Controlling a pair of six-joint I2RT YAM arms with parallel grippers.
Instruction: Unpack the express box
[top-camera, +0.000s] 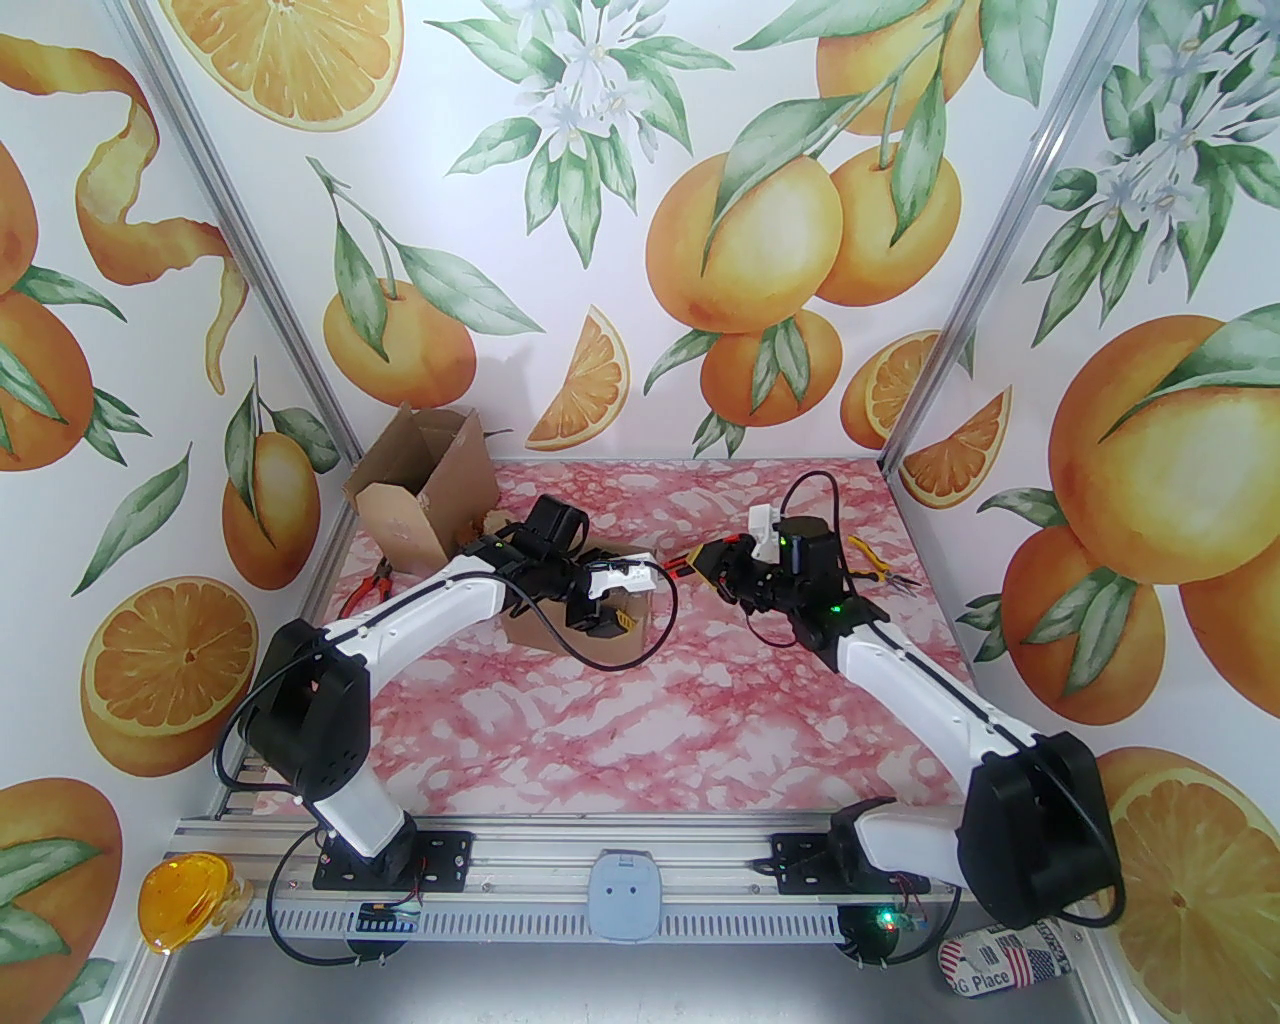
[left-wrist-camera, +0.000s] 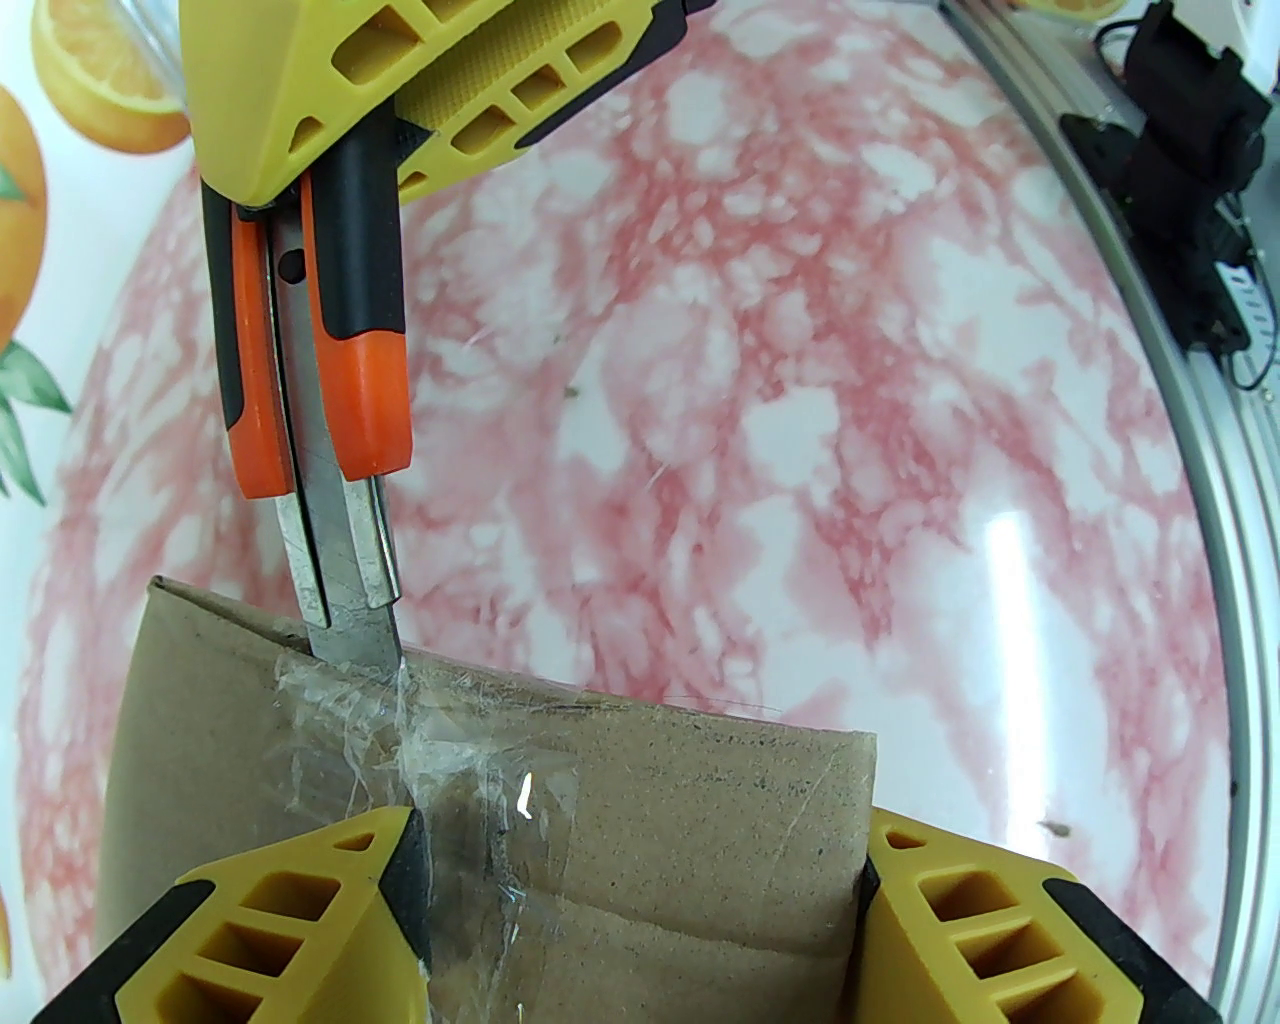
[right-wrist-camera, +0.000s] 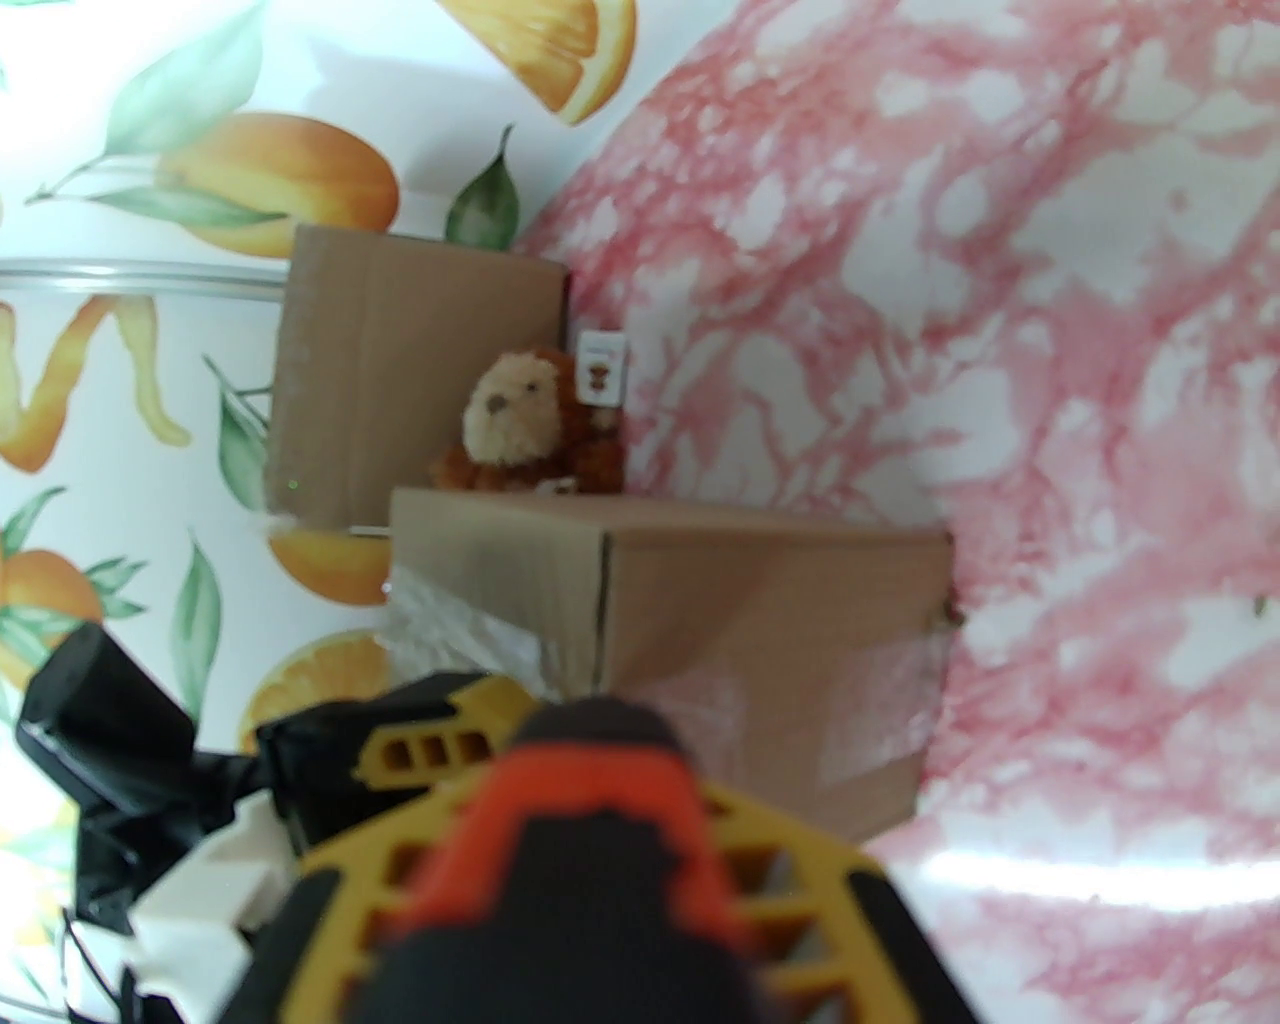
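The express box (top-camera: 535, 628), a sealed brown carton with clear tape (left-wrist-camera: 420, 740) along its seam, lies left of the table's middle. My left gripper (top-camera: 605, 620) comes down on it from above. Its yellow fingers (left-wrist-camera: 300, 900) clasp the box (left-wrist-camera: 650, 820) from both sides. My right gripper (top-camera: 715, 565) is shut on an orange and black utility knife (top-camera: 680, 567). The knife (left-wrist-camera: 350, 400) points its bare blade (left-wrist-camera: 350, 620) down onto the taped edge of the box. In the right wrist view the knife handle (right-wrist-camera: 590, 830) sits in front of the box (right-wrist-camera: 760, 620).
An opened cardboard box (top-camera: 420, 490) stands at the back left, with a brown plush toy (right-wrist-camera: 530, 420) and a small card (right-wrist-camera: 603, 365) beside it. Red pliers (top-camera: 365, 590) lie by the left wall and yellow pliers (top-camera: 880, 570) at the right.
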